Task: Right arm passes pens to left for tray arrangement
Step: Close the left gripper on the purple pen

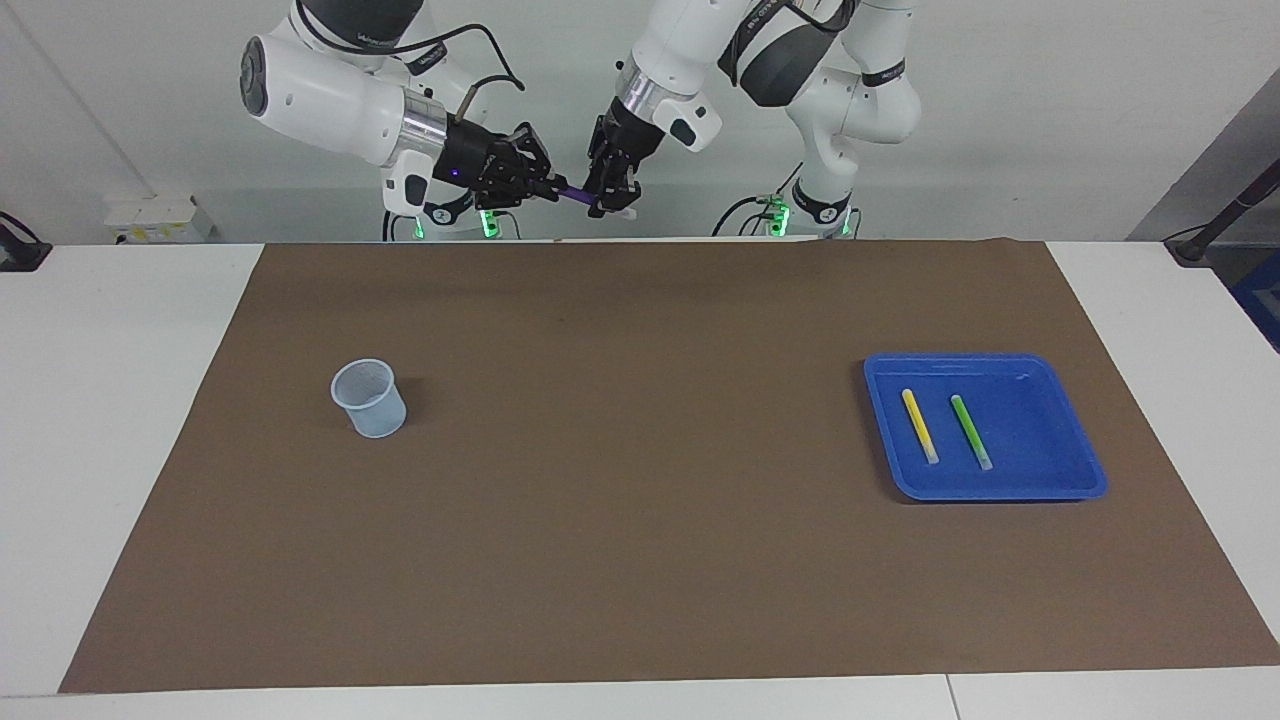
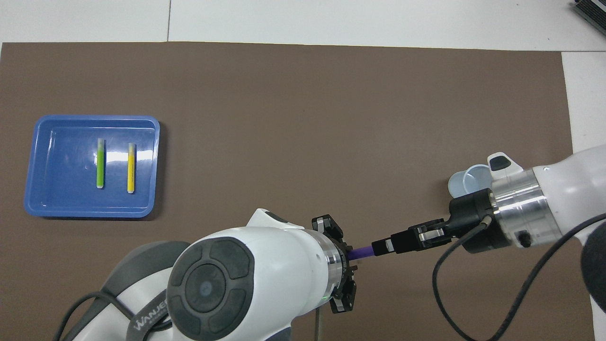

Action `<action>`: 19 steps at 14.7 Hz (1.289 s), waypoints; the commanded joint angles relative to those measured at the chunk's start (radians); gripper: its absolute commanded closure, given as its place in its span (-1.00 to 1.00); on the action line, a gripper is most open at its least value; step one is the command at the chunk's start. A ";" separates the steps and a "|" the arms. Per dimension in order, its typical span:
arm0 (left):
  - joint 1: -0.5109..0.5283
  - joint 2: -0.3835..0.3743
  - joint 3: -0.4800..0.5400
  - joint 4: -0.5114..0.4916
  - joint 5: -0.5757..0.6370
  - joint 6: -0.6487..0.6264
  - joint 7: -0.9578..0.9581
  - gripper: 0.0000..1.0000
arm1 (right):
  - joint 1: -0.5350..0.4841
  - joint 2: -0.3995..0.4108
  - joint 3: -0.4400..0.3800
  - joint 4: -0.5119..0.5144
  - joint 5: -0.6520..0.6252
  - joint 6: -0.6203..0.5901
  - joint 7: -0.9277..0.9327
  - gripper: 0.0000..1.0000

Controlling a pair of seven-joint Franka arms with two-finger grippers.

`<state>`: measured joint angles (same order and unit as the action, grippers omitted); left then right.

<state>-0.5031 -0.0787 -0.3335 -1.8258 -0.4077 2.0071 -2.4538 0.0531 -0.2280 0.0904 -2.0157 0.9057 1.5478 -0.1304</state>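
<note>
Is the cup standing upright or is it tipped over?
Upright. In the facing view the cup stands on its base on the brown mat with its open mouth up; nothing shows inside it.

Even, bright overhead lighting is falling on both views; shadows are staying soft. The cup (image 1: 369, 398) is casting a faint shadow on the brown mat (image 1: 640, 520), toward the left arm's end. Glare is showing on the tray (image 2: 33, 142) floor in the overhead view. Focus is holding sharp throughout
</note>
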 commanded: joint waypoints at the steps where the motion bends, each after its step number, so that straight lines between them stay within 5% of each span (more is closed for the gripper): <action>1: -0.014 -0.004 0.008 -0.004 0.018 0.005 -0.024 1.00 | -0.004 -0.027 0.005 -0.031 0.035 0.020 -0.018 1.00; 8: -0.012 -0.004 0.008 -0.004 0.020 0.002 -0.022 1.00 | -0.004 -0.020 0.003 -0.020 0.032 0.020 0.012 1.00; 10: -0.014 -0.004 0.008 -0.003 0.020 0.002 -0.021 1.00 | -0.004 -0.019 0.003 -0.015 0.029 0.021 0.037 0.51; 13: -0.012 -0.004 0.008 -0.006 0.020 -0.001 -0.008 1.00 | -0.006 -0.014 0.003 -0.011 0.016 0.021 0.029 -1.00; 19: 0.064 -0.015 0.019 -0.003 0.069 -0.128 0.177 1.00 | -0.009 -0.010 0.002 -0.002 -0.004 0.021 0.029 -1.00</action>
<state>-0.4972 -0.0778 -0.3215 -1.8266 -0.3525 1.9487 -2.3754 0.0533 -0.2295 0.0904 -2.0147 0.9060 1.5544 -0.1119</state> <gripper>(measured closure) 0.824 0.048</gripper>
